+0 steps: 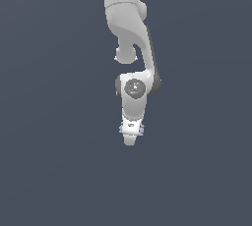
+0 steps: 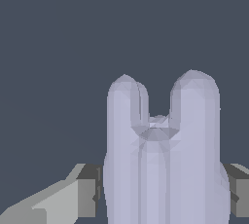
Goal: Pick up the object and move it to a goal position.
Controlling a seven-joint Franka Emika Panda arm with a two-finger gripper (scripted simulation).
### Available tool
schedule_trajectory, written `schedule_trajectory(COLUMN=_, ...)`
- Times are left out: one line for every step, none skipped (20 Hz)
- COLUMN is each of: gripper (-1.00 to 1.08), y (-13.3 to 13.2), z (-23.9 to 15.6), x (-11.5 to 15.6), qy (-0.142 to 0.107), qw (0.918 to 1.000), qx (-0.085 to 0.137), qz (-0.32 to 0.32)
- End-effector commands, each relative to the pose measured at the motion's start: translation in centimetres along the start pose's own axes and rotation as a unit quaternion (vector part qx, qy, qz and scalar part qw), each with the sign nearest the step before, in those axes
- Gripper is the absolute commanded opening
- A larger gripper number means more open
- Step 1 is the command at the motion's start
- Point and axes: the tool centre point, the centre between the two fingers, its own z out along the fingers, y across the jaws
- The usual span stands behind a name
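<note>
The object (image 2: 160, 169) is a pale lavender-grey lumpy piece with two rounded lobes. It fills the space between the grey fingers (image 2: 87, 191) of my gripper (image 2: 163, 194), and both pads press its sides. In the exterior view the white arm hangs down from above, and the gripper (image 1: 130, 135) points downward. Small lavender bits of the object (image 1: 140, 130) stick out on either side of the hand, which hides the remainder. Whether the object rests on the surface or hangs above it cannot be told.
A plain dark blue-grey surface (image 1: 54, 161) fills both views. No other object, container or edge shows, and no goal marker is visible.
</note>
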Motion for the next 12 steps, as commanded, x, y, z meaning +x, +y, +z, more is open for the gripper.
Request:
schedule_trajectory(gripper=-1.00, y=0.00, z=0.06, x=0.02, qy=0.000, qw=1.0000, qx=0.000, qz=0.000)
schedule_trajectory(gripper=-1.00, y=0.00, z=0.06, x=0.02, qy=0.000, qw=1.0000, qx=0.000, qz=0.000)
schedule_trajectory(gripper=-1.00, y=0.00, z=0.06, x=0.02, qy=0.000, qw=1.0000, qx=0.000, qz=0.000)
schedule_trajectory(gripper=-1.00, y=0.00, z=0.06, x=0.02, qy=0.000, qw=1.0000, qx=0.000, qz=0.000)
schedule_trajectory(gripper=-1.00, y=0.00, z=0.06, x=0.02, qy=0.000, qw=1.0000, qx=0.000, qz=0.000)
schedule_trajectory(gripper=-1.00, y=0.00, z=0.06, x=0.02, qy=0.000, qw=1.0000, qx=0.000, qz=0.000)
schedule_trajectory(gripper=-1.00, y=0.00, z=0.06, x=0.02, qy=0.000, qw=1.0000, qx=0.000, qz=0.000)
schedule_trajectory(gripper=-1.00, y=0.03, z=0.00, x=-0.01, qy=0.000, qw=1.0000, qx=0.000, qz=0.000)
schedule_trajectory(gripper=-1.00, y=0.03, z=-0.03, x=-0.01, qy=0.000, qw=1.0000, qx=0.000, qz=0.000)
schedule_trajectory(gripper=-1.00, y=0.03, z=-0.12, x=0.00, qy=0.000, qw=1.0000, qx=0.000, qz=0.000)
schedule_trajectory(gripper=-1.00, y=0.02, z=-0.28, x=0.02, qy=0.000, qw=1.0000, qx=0.000, qz=0.000)
schedule_trajectory(gripper=-1.00, y=0.02, z=-0.49, x=0.04, qy=0.000, qw=1.0000, qx=0.000, qz=0.000)
